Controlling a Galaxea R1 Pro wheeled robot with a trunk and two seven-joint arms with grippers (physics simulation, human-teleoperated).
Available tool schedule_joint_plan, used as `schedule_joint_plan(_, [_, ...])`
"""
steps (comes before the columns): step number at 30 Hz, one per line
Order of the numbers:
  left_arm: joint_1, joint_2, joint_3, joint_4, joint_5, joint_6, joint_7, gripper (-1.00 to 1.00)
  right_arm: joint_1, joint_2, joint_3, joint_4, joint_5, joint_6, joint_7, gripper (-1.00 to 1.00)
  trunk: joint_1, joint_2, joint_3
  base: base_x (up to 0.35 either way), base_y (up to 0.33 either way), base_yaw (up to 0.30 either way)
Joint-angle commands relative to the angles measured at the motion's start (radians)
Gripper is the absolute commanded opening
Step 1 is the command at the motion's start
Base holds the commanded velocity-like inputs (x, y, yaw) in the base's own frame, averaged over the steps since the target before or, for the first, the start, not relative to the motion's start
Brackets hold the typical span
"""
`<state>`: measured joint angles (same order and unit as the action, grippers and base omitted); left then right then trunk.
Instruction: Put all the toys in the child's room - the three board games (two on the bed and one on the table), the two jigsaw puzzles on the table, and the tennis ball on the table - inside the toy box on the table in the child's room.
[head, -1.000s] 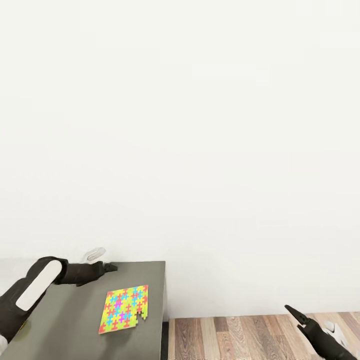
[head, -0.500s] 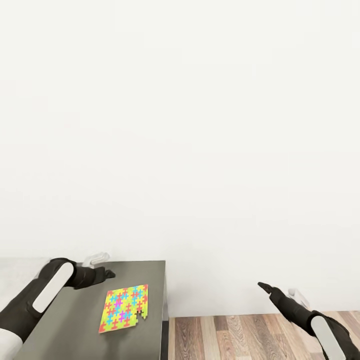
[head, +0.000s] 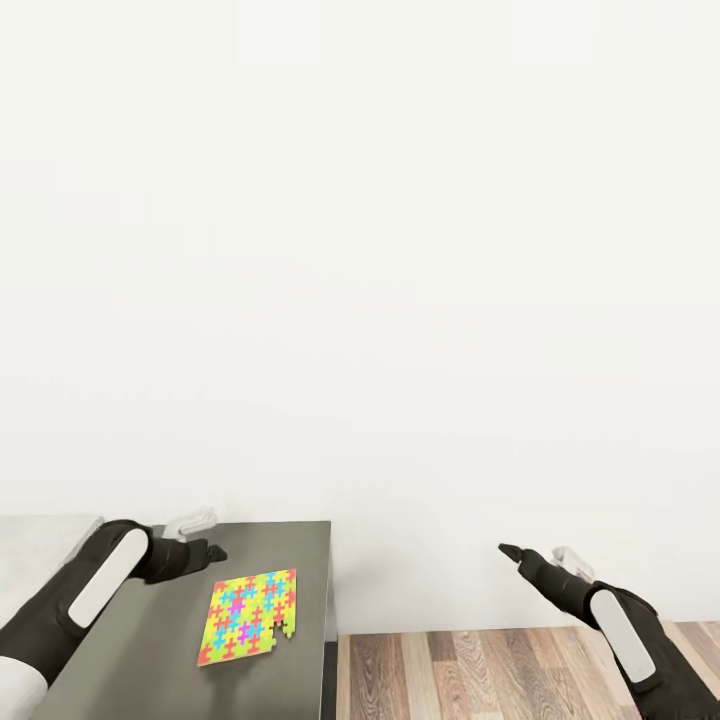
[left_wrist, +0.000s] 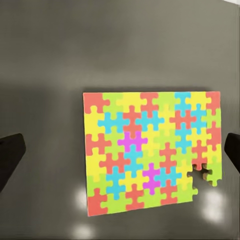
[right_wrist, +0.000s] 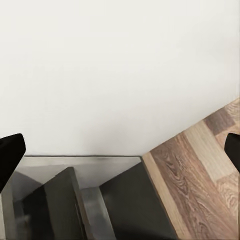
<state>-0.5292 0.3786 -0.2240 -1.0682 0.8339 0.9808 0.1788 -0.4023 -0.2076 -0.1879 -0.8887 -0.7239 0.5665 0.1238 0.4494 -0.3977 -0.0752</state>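
One jigsaw puzzle (head: 250, 617), a thin square of red, yellow, blue and green pieces, lies flat on the dark grey section of the table (head: 140, 650), near its right end. My left gripper (head: 214, 550) hovers just behind the puzzle's far-left corner. In the left wrist view the puzzle (left_wrist: 150, 152) lies straight below my left gripper (left_wrist: 120, 155), whose fingertips (left_wrist: 10, 156) are spread wide apart and hold nothing. One corner of the puzzle has a gap with a piece sitting loose. My right gripper (head: 508, 549) hangs open in the air, right of the table and above the floor.
A plain white wall fills the background. Wood-plank floor (head: 480, 675) runs to the right of the table's end. The pale table top (head: 40, 530) adjoins at the far left. The right wrist view looks down on the table's end (right_wrist: 135, 210) and the floor (right_wrist: 200, 165).
My right arm has risen and swung left, from low over the floor to mid-air. My left gripper has drawn back slightly toward me. The puzzle has not moved.
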Motion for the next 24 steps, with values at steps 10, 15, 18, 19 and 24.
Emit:
schedule_joint_plan(10, [-0.005, 0.001, -0.004, 0.162, 0.004, -0.05, 0.009, 1.0, -0.013, 0.005, 0.053, -0.02, 0.01, 0.037, 0.008, 1.0, 0.001, -0.002, -0.002, 0.0, 0.0, 0.0])
schedule_joint_plan(15, [-0.006, -0.007, -0.004, 0.203, 0.001, -0.062, 0.009, 1.0, -0.011, -0.002, 0.056, -0.024, 0.01, 0.039, 0.015, 1.0, 0.001, -0.002, -0.002, 0.0, 0.0, 0.0])
schedule_joint_plan(18, [-0.006, -0.017, -0.004, 0.221, -0.007, -0.066, 0.009, 1.0, -0.009, -0.006, 0.053, -0.027, 0.01, 0.039, 0.028, 1.0, 0.001, -0.002, -0.003, 0.0, 0.0, 0.0])
schedule_joint_plan(19, [-0.006, -0.02, -0.004, 0.225, -0.01, -0.067, 0.009, 1.0, -0.008, -0.006, 0.053, -0.029, 0.009, 0.039, 0.035, 1.0, 0.001, -0.002, -0.003, 0.0, 0.0, 0.0])
schedule_joint_plan(24, [-0.006, -0.03, -0.004, 0.236, -0.028, -0.092, 0.004, 1.0, -0.005, -0.008, 0.053, -0.04, 0.01, 0.039, 0.068, 1.0, 0.001, -0.002, -0.009, 0.0, 0.0, 0.0])
